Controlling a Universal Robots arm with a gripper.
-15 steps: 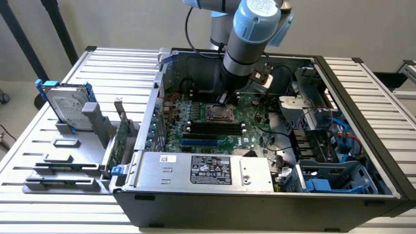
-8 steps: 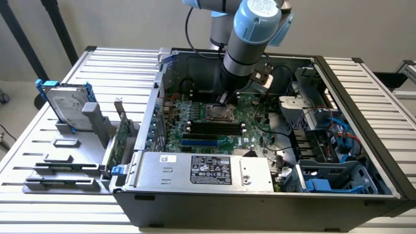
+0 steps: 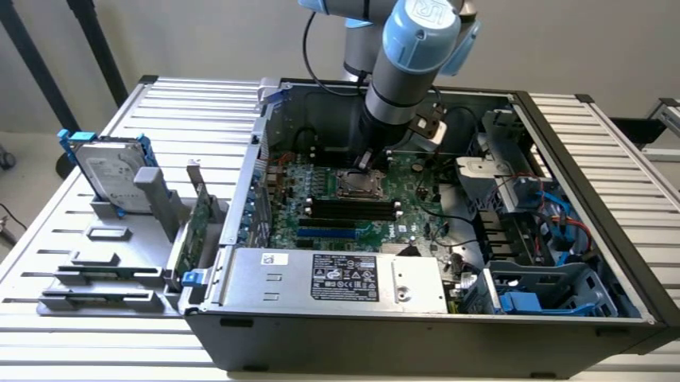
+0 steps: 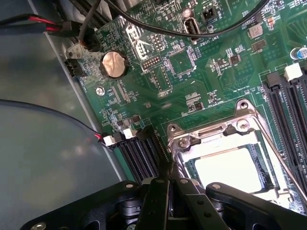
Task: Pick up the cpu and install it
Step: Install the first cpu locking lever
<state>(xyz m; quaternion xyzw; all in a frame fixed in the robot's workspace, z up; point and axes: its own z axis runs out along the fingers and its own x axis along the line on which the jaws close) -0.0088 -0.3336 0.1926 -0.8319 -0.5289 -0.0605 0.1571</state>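
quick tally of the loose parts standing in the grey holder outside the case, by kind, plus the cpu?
Hard drive with blue rails, upright in the grey holder: 1
Expansion card, green, on edge: 1
cpu, in the motherboard socket beside the gripper: 1
Total: 3

A table of pale ribbed metal slats [image 3: 127, 318] carries everything. An open grey metal computer case [image 3: 425, 338] sits directly on it, and just beside that — toward the exterior view's left — stands a grey plastic parts rack [image 3: 101, 278].
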